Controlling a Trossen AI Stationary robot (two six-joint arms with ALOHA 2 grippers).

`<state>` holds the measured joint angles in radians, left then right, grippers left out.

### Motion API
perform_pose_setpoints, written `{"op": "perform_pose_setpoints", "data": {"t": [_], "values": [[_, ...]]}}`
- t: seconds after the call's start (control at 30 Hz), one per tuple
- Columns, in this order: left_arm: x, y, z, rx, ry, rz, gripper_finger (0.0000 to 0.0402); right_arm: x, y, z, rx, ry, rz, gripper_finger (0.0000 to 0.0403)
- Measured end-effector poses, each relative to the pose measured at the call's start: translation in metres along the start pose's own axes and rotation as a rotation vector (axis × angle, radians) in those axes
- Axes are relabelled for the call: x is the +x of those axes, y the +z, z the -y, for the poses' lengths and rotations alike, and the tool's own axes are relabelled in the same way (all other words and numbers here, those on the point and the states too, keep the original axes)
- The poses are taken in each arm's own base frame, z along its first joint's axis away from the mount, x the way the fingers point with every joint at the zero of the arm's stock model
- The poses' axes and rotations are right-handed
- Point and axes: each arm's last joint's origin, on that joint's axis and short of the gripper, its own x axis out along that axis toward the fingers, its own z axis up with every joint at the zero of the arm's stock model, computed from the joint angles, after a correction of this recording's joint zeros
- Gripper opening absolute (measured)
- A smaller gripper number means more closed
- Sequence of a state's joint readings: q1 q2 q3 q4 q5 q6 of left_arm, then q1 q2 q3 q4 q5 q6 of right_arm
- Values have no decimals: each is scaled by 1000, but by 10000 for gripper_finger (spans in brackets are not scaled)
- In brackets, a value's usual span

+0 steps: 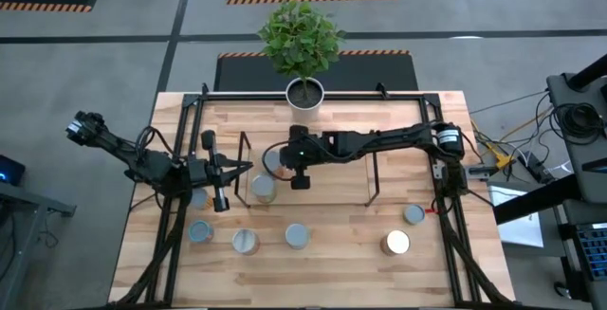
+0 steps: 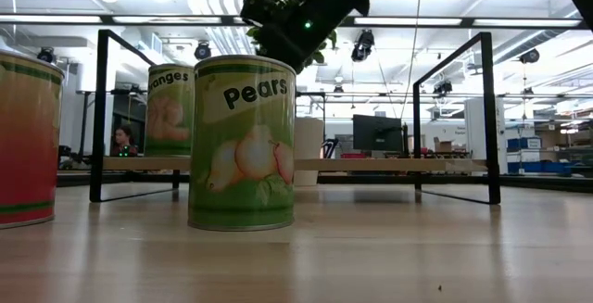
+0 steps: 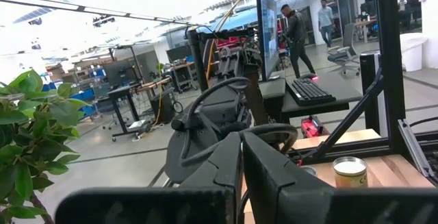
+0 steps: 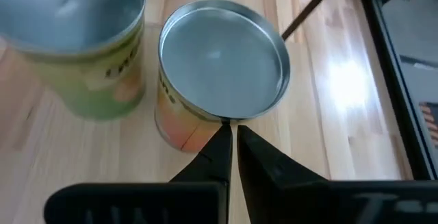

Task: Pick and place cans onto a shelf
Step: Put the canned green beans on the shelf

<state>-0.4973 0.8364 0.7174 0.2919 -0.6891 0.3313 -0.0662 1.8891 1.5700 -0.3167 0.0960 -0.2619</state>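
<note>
The table (image 1: 313, 282) is a light wood top inside a black frame, w/ a potted plant (image 1: 302, 40) at the far edge. The shelf (image 1: 332, 182), a low wire-ended rack w/ a wood board, sits mid-table, and 2 cans look to be at its left end: an orange-sided can (image 4: 205, 80) and a green one just beside it, apart from each other. The right gripper (image 4: 231, 148) hangs right above that orange can's rim, its tips pinched together w/ nothing between them. The left gripper (image 3: 239, 176) waits over the table's left side, also clenched and empty. The other cans are loose on the near side: 3 in a row front-left (image 1: 245, 241), plus 1 partly under the left arm, and 2 toward the front-right (image 1: 396, 243). In the low view the nearest is the Pears can (image 2: 243, 141), upright, w/ an oranges can behind it at the rack. Handling, as a guess: these are rigid steel tins w/ paper labels, prob. fairly heavy if full, won't crush, but the smooth round sides could slip or twist in 2 narrow fingers. Best hold is across the body just below the top rim, fingers on opposite sides through the centre, kept upright; the flat lid gives nothing to grab, and the fingers must spread 1st.
</note>
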Motion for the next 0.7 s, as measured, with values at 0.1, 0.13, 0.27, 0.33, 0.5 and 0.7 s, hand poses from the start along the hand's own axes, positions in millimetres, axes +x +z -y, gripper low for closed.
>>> {"op": "perform_pose_setpoints", "data": {"t": [0.1, 0.13, 0.27, 0.33, 0.5, 0.7], "values": [[0, 0, 0, 0, 0, 0, 1, 4, 3, 0, 4, -1, 51, 13], [0, 0, 0, 0, 0, 0, 1, 4, 5, 0, 6, 0, 73, 13], [0, 0, 0, 0, -1, 0, 1, 5, 4, 0, 4, 2, 63, 13], [0, 0, 0, 0, 0, 0, 1, 4, 3, 0, 4, 5, 51, 13], [0, 0, 0, 1, 0, -1, 1, 1, 4, 0, 2, 10, 32, 13], [0, 0, 0, 0, 0, 0, 1, -3, 14, 2, 8, -12, 121, 13]]}}
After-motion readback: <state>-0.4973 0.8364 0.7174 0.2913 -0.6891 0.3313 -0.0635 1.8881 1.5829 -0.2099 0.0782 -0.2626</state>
